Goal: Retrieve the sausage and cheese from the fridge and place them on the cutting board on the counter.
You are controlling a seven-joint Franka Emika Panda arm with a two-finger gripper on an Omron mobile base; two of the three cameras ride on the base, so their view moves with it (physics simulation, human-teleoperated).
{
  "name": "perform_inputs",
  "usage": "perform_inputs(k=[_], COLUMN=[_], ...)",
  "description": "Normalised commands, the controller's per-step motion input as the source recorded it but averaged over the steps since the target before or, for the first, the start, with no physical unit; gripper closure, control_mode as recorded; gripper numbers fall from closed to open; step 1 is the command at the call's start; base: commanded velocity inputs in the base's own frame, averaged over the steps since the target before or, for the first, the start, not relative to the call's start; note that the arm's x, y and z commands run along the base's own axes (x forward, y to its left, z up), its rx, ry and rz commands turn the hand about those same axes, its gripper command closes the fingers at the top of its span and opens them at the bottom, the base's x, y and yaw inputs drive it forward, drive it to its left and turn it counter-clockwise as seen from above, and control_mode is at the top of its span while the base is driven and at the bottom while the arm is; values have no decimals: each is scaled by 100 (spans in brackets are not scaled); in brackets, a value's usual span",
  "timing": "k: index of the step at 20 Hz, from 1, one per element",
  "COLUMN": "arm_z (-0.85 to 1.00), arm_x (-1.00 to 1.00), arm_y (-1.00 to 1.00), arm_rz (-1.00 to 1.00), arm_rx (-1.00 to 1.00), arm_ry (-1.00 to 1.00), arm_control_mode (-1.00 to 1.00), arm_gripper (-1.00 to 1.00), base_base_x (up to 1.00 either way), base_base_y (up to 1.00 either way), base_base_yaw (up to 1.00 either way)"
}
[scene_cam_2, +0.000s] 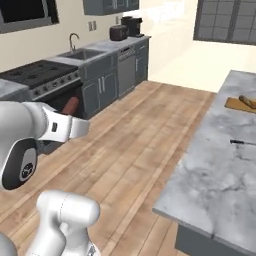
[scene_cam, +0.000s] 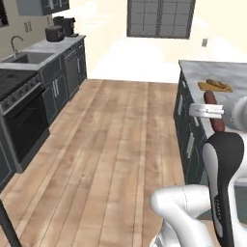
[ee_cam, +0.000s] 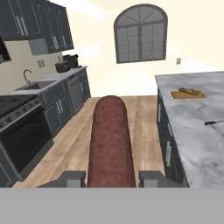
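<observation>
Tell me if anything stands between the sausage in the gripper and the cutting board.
Nothing visible blocks it. The gripper holds the sausage above open floor; the cutting board lies ahead on the counter, already carrying something small, with a dark utensil nearer.

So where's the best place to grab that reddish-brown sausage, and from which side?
The hand is already shut on the reddish-brown cylindrical sausage around its middle, its fingers pressing the two curved sides. That suits its shape: a long, round body, narrow enough to span crosswise. The rest juts out in front and behind, free to be laid down.
</observation>
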Motion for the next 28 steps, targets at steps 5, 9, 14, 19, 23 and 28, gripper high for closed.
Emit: perform_inputs(k=[5,9,14,19,23,28], arm_z=[0,0,0,0,0,0], arm_x=[0,0,0,0,0,0], arm_y=[0,0,0,0,0,0], arm_rz=[0,0,0,0,0,0], arm_rx=[0,0,0,0,0,0], arm_ry=[0,0,0,0,0,0], arm_control_mode=[100,100,100,100,100,100], arm_gripper=[100,100,100,100,100,100], base_base_x=[100,100,100,100,100,100], base_base_y=[34,41,39,41,46,53], base_base_yaw=[-19,-20,-23,-27,-29,-32])
